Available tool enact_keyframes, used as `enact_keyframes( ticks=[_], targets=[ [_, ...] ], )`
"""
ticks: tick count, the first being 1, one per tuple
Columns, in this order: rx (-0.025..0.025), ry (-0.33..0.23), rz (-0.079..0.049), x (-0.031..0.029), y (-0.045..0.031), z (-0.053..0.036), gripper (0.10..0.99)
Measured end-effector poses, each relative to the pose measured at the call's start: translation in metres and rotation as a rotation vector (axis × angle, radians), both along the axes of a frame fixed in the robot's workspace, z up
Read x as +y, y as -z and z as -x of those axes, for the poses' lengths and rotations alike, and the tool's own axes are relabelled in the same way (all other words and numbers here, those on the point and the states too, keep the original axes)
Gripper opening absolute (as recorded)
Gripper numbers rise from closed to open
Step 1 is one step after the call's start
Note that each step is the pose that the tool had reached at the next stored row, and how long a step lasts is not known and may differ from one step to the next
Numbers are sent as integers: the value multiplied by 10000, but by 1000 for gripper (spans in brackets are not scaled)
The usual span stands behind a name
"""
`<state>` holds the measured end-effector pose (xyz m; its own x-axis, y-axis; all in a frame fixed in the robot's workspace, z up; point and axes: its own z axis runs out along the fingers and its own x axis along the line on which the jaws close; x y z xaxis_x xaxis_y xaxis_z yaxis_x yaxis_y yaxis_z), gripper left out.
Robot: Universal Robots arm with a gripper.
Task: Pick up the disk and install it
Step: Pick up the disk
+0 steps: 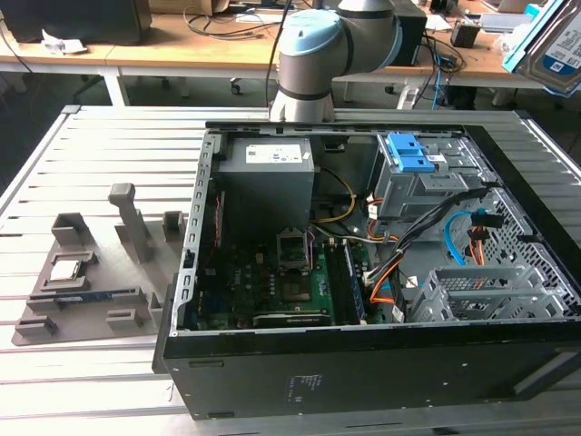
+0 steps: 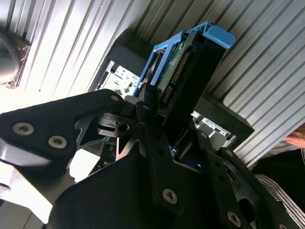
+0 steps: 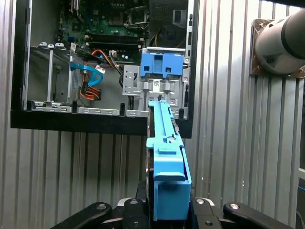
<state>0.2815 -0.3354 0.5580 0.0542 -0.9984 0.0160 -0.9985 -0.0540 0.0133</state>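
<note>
**Exterior view.**
- Item 1: slatted metal table [image 1: 109,136], carrying all the items below.
- Item 2: black computer case [image 1: 363,359], lying on its side with the panel off. Inside were a grey power supply [image 1: 268,177], a green motherboard [image 1: 263,272], orange cables [image 1: 386,283] and a grey bay [image 1: 418,195] topped by a blue latch [image 1: 410,153].
- Item 3: grey tray [image 1: 86,295] on the table beside the case, toward the exterior view's left, with a small square silver chip [image 1: 68,268] seated in it.
- Item 4: my arm [image 1: 309,54], rising behind the case.
- Item 5: the disk [image 1: 556,45], label showing, up in the far corner toward the exterior view's right. It was off the table and outside the case.

**Second wrist view.**
- Item 6: my gripper [image 2: 167,121], clamped on the disk [image 2: 188,67]. My black fingers [image 2: 145,112] pressed its flat sides.
- The blue carrier [image 2: 217,34] framed the drive, and a row of connector pins faced the camera.
- The table [image 2: 71,43] lay behind.

**First wrist view.**
- Item 7: the disk [image 3: 167,143] seen edge-on, standing out from my gripper [image 3: 169,212], carrier edge toward the camera.
- Its long axis ran toward the grey bay [image 3: 152,88] and the blue latch [image 3: 162,63] in the case [image 3: 81,121].
- The disk was not in the bay. I could not tell how far it stood from the case rim.
- The orange cables [image 3: 93,88] lay beside the bay.
- A joint of my arm [image 3: 281,40] stood over the table [image 3: 228,157].
</note>
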Motion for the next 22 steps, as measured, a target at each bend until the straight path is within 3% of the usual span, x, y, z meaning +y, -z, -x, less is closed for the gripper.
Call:
enact_keyframes(
  ticks=[3,5,7,10,13,14,22],
  targets=[
    [-1,-1,3,-22,-1,4,365],
    [0,-1,0,-127,3,18,365],
    [-1,-1,0,-186,4,23,365],
    [-1,-1,8,-378,12,43,365],
    [-1,0,31,-717,28,106,365],
    [0,-1,31,-774,32,118,365],
    [-1,0,31,-1028,55,171,365]
  ],
)
